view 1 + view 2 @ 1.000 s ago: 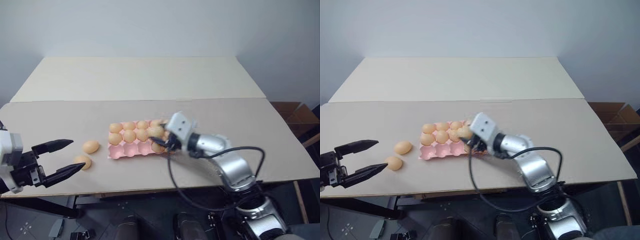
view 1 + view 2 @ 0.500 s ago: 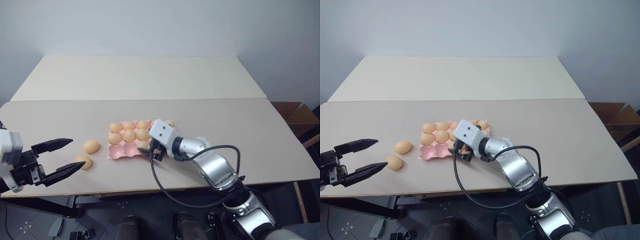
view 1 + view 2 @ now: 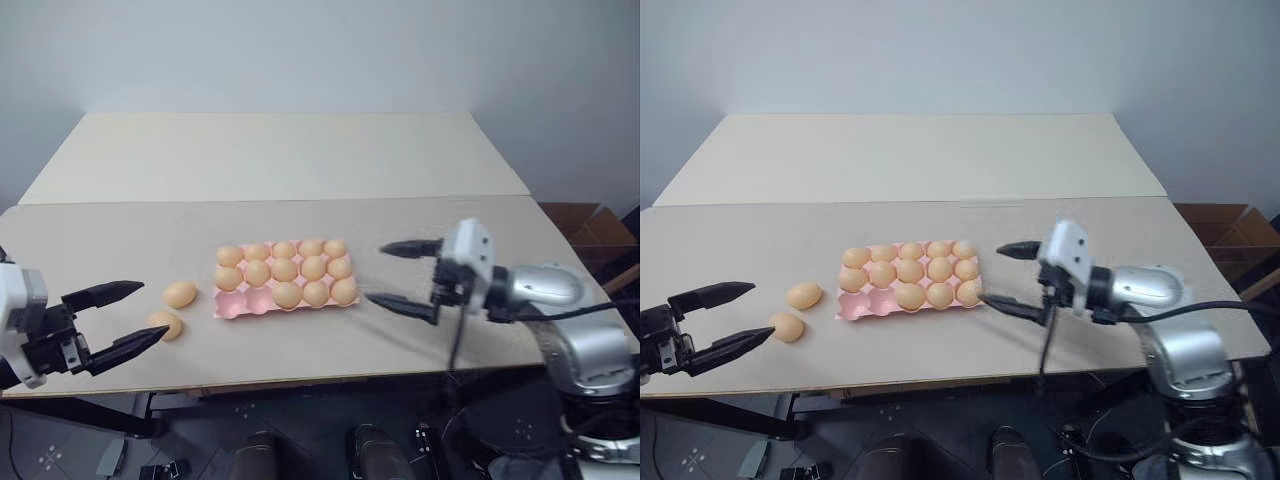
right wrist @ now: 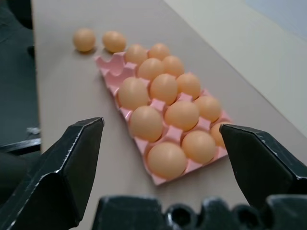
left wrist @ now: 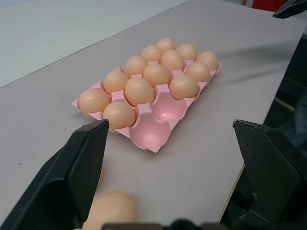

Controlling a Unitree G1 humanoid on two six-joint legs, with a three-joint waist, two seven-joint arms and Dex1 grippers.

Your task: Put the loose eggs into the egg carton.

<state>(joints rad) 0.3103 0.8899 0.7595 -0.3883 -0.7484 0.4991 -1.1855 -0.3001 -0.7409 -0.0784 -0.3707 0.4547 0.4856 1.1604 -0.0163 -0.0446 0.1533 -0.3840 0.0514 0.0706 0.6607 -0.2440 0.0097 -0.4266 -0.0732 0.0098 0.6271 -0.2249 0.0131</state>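
The pink egg carton [image 3: 238, 303] lies mid-table with several eggs in its cups and two bare cups at its front left corner. Two loose eggs [image 3: 181, 293] [image 3: 166, 324] rest on the table just left of it, and both also appear in the right wrist view [image 4: 84, 39] [image 4: 114, 41]. My left gripper [image 3: 155, 308] is open at the table's front left, its tips beside the nearer loose egg [image 5: 110, 208]. To the right of the carton, my right gripper [image 3: 376, 273] is open and empty, fingers [image 4: 67, 167] pointing toward the carton [image 4: 109, 64].
A lighter board [image 3: 280, 155] covers the back half of the table. A cardboard box [image 3: 592, 226] stands off the table's right edge. The front edge [image 3: 300, 380] runs close below both grippers. A black cable [image 3: 455, 345] hangs from the right arm.
My right gripper has opened and drawn away to the right from the carton's front row, where an egg now sits. The left arm has kept still.
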